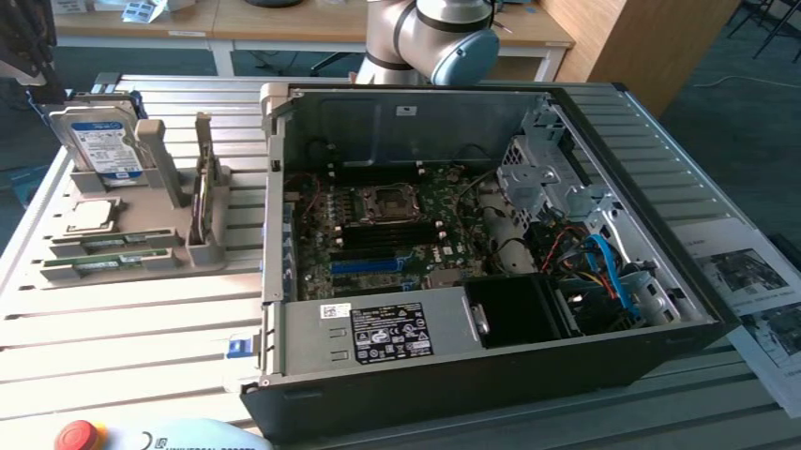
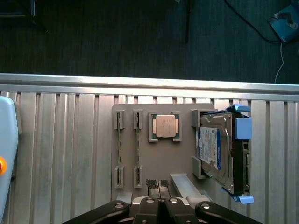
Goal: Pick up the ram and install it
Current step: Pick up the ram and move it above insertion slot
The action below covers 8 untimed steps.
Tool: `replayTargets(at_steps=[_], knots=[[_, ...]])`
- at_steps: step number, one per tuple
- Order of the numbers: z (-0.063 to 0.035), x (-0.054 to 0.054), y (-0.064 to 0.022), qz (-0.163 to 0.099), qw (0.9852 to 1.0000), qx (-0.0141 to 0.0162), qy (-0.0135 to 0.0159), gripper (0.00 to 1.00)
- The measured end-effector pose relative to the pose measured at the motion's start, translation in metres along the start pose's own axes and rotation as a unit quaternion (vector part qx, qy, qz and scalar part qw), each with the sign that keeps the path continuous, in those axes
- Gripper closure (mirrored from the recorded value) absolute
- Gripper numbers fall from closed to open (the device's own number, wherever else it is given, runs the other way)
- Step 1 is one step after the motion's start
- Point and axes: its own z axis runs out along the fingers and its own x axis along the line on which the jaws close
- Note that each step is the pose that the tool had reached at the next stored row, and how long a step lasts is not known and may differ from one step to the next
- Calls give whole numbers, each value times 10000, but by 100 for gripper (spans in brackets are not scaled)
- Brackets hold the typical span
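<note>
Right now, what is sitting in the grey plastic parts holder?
Two thin green ram sticks on edge, a square silver processor chip and a silver hard drive. The drive hides its slot.

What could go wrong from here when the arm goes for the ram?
1. The gripper is shut near the holder; descending like that, it might strike a stick rather than straddle it.
2. One ram stick stands on edge close to the other ram stick, so fingers around one may snag its neighbour.
3. The processor chip sits right beside them and could get knocked.
</note>
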Motion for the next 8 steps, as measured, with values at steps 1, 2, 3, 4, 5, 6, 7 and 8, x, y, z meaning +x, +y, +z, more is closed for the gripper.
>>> replayTargets(at_steps=[1, 2, 3, 4, 5, 6, 7, 8], knots=[[0, 0, 0, 0, 10000, 0, 0, 89], [1, 0, 0, 0, 10000, 0, 0, 89], [3, 0, -1, 0, 10000, 0, 0, 89], [5, 0, -1, 0, 10000, 0, 0, 89], [8, 0, -1, 0, 10000, 0, 0, 89], [11, 0, -1, 0, 10000, 0, 0, 89], [15, 0, -1, 0, 10000, 0, 0, 89], [18, 0, -1, 0, 10000, 0, 0, 89]])
